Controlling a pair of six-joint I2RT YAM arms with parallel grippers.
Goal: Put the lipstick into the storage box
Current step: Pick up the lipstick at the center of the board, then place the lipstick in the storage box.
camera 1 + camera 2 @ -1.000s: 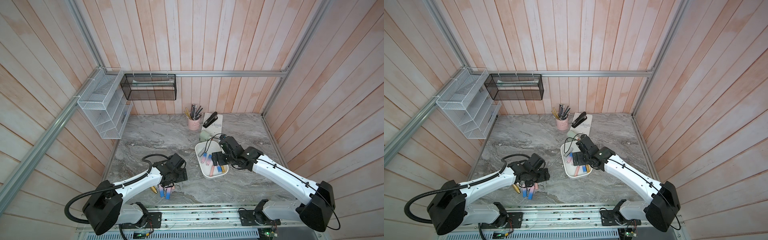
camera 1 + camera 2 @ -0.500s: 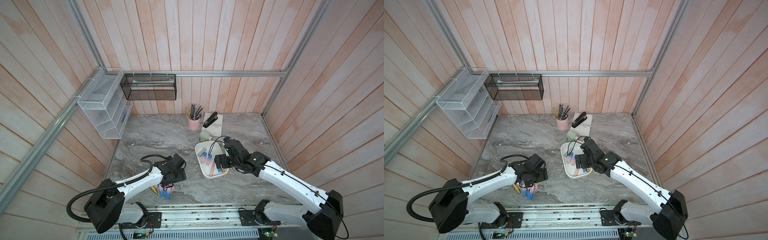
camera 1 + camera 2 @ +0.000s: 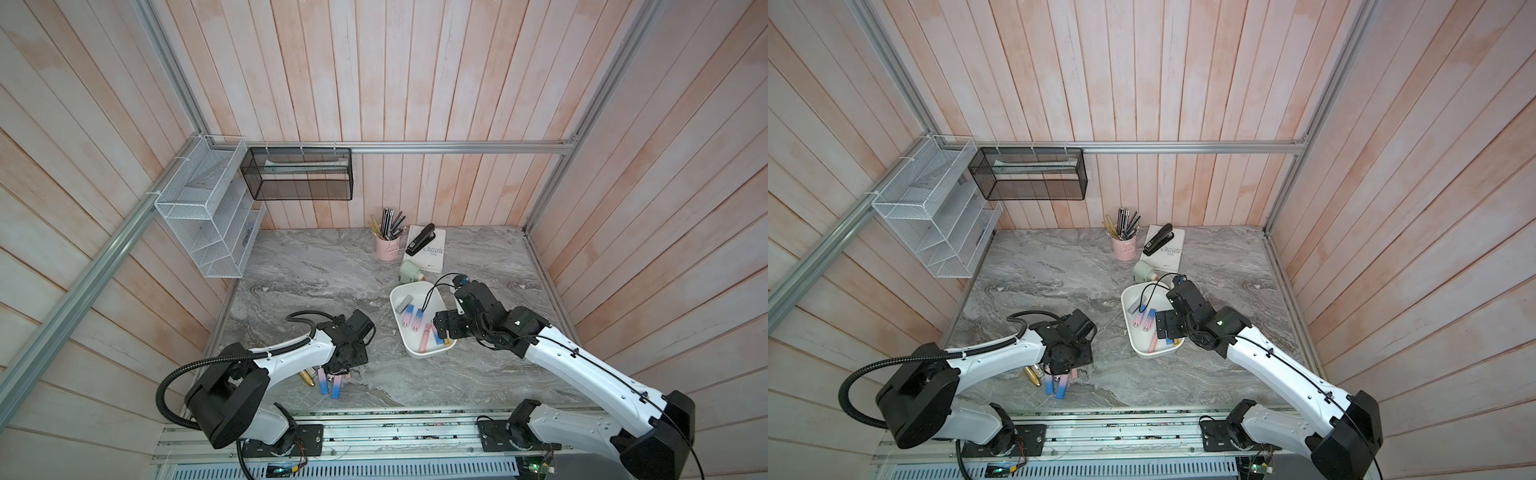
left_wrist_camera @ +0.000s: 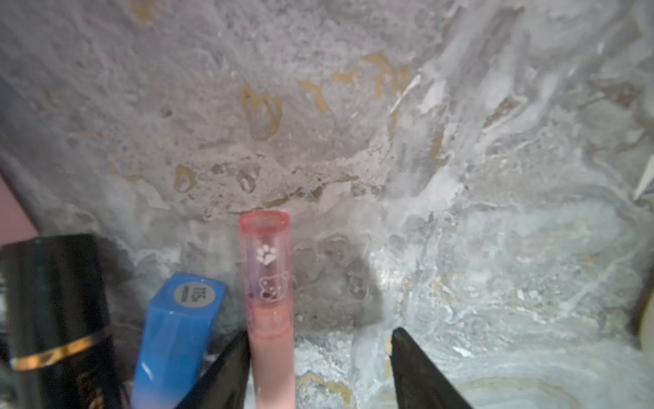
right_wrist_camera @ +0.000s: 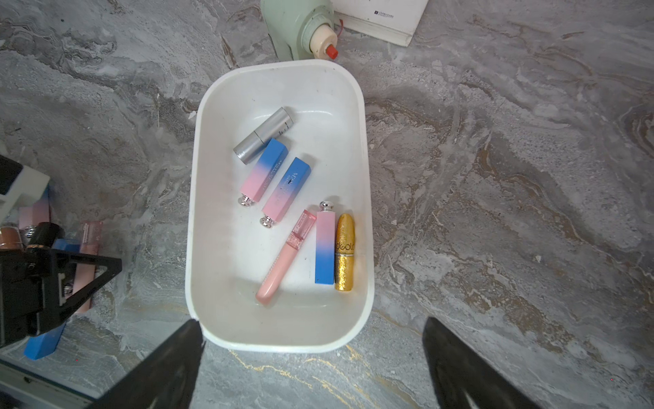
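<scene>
The white storage box (image 3: 405,293) (image 3: 1136,295) (image 5: 247,92) sits right of centre on the marble top. Inside it lie a silver lipstick (image 5: 265,136), a gold one (image 5: 344,253), a pink gloss tube (image 5: 286,256) and three pink-and-blue sticks. My right gripper (image 5: 311,320) (image 3: 442,326) hovers open over the box's near right rim with nothing in it. At the front left, my left gripper (image 4: 320,331) (image 3: 338,370) is down over loose lipsticks. A clear pink lipstick tube (image 4: 270,301) rests against one finger, with a gap to the other. Beside the tube lie a blue-ended stick (image 4: 180,318) and a black one with a gold band (image 4: 56,311).
A pink pencil cup (image 3: 386,247), a white book (image 3: 428,249) with a black stapler and a pale green device (image 3: 409,270) stand behind the box. A white wire rack (image 3: 208,220) and a black mesh basket (image 3: 299,174) hang on the back-left walls.
My left gripper's jaws have narrowed around the pink tube. The right gripper has drifted slightly toward the right and front edge of the box, still open.
</scene>
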